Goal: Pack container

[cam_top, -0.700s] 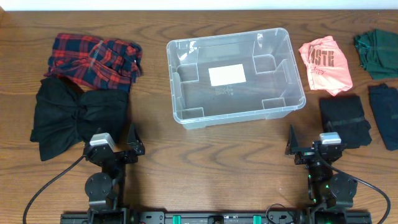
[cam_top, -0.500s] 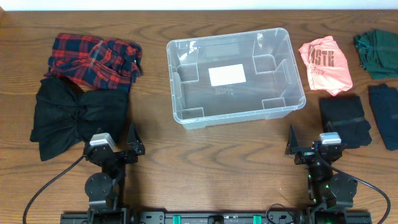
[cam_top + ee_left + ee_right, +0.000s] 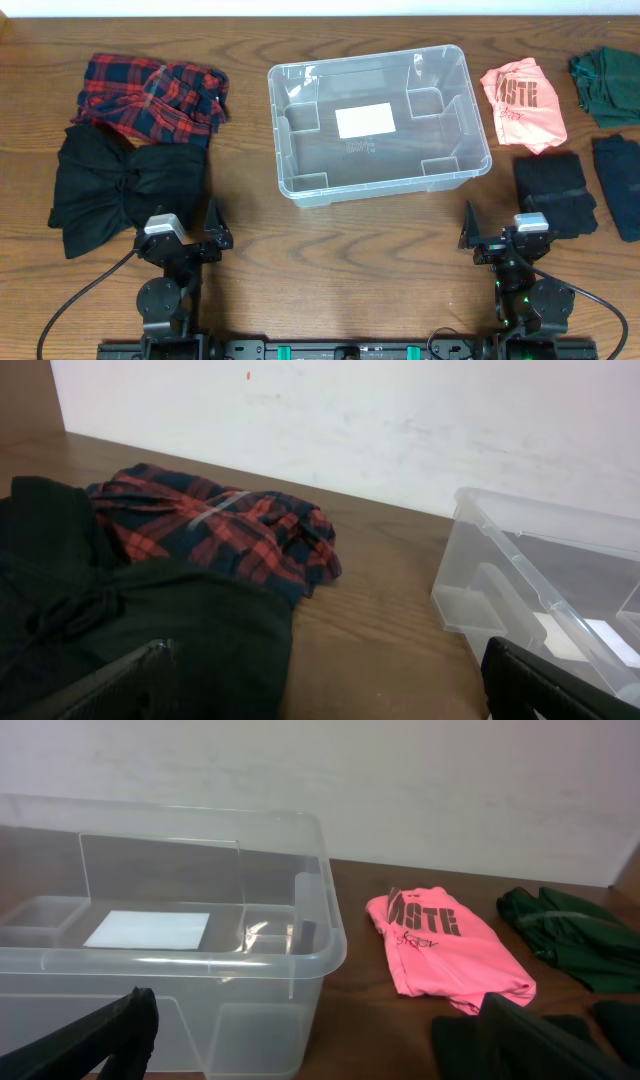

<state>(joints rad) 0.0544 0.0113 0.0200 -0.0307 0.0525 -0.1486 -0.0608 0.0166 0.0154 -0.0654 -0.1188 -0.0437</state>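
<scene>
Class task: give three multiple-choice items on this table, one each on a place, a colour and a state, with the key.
1. Relative to the container, the pink shirt lies: A left B right C inside.
2. The label on the container's base is: A white B yellow C blue.
3. The left gripper and right gripper are: A shut on cloth B open, empty C in the container.
1 B, it lies past its right side; 2 A, a white rectangle shows; 3 B, jaws wide apart, nothing between.
</scene>
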